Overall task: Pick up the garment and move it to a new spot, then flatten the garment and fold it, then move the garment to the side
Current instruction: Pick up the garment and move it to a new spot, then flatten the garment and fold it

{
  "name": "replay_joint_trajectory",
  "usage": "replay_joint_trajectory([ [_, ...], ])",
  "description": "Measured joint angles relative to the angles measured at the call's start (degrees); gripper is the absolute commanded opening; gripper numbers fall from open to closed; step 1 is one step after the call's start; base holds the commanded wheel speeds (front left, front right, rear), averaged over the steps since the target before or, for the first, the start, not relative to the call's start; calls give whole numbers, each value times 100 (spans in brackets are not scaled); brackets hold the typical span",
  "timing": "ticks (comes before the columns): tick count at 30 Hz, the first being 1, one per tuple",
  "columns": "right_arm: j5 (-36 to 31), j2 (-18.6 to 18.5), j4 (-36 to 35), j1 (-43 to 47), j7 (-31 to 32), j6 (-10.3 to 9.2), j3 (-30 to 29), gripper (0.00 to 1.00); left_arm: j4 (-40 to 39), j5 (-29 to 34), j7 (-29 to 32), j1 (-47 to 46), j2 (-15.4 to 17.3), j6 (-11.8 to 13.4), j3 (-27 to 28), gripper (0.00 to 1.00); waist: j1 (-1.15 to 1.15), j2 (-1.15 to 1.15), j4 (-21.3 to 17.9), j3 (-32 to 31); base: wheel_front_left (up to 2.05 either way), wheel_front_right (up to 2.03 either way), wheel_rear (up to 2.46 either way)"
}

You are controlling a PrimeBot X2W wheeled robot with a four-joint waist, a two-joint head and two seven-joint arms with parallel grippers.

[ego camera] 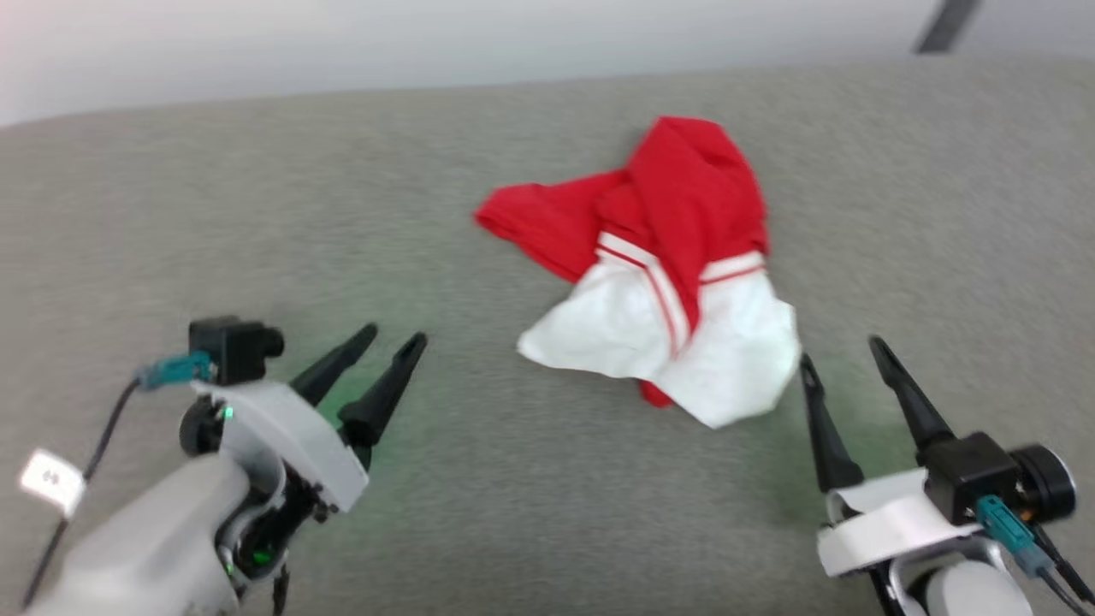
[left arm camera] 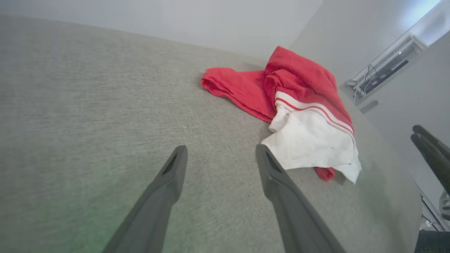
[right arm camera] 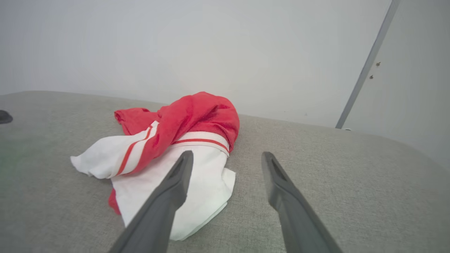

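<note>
Currently the shirt (ego camera: 676,214) lies crumpled toward the far edge of the bench (ego camera: 257,214), unheld. Left claw (ego camera: 393,335) and right claw (ego camera: 839,351) both spread, empty. Suggest pinching a thick fold and lifting clear.

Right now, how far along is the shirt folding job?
Early: the shirt lies crumpled on the grey surface, not flattened or folded. Nothing is in hand; the left gripper and right gripper are open and empty. Flattening, folding and moving it aside remain.
</note>
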Motion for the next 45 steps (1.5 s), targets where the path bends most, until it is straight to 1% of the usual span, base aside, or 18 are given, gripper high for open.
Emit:
replay_joint_trajectory([
  [3,-45,-2,74,130,0,-1,-201,100,92,391,2,641,-211,0,714,100,0,0,287,-141,0,0,0],
  [8,-54,-9,120,433,0,-1,-514,100,225,1380,1,1536,-444,0,1783,100,0,0,731,-398,0,0,0],
  [12,-92,-5,126,604,-1,-1,-631,100,144,2193,1,2192,-633,0,2704,100,0,0,991,-655,0,0,0],
  [16,-107,-3,62,715,0,-1,-792,100,-146,3066,1,2751,-829,0,3750,100,0,0,1172,-888,0,0,0],
  [18,-114,-7,19,768,-1,-1,-849,100,-464,3489,1,3087,-1000,0,4298,100,0,0,1222,-1000,0,0,0],
  [20,-157,-2,-43,828,0,-1,-907,100,-768,3758,1,3443,-1192,0,4821,100,0,0,1242,-1096,0,0,0],
  [23,-176,-3,-202,825,-1,-1,-995,100,-1204,4302,0,3938,-1368,0,5326,100,0,0,1206,-1186,0,0,0],
  [26,-187,-3,-379,827,0,-1,-1115,100,-1547,4682,1,4248,-1559,0,5591,100,0,0,1112,-1222,0,0,0],
  [28,-67,-10,-532,842,-1,-1,-1224,100,-1723,4904,1,4380,-1668,0,5750,100,0,0,1059,-1245,0,0,0],
  [34,64,-9,-678,946,-1,-1,-1284,100,-1907,5152,1,4647,-1861,0,5840,100,0,0,924,-1230,0,0,0],
  [45,186,-7,-711,1029,-1,-1,-1152,100,-1949,5241,1,4660,-1881,0,5928,100,0,0,792,-1147,0,0,0],
])
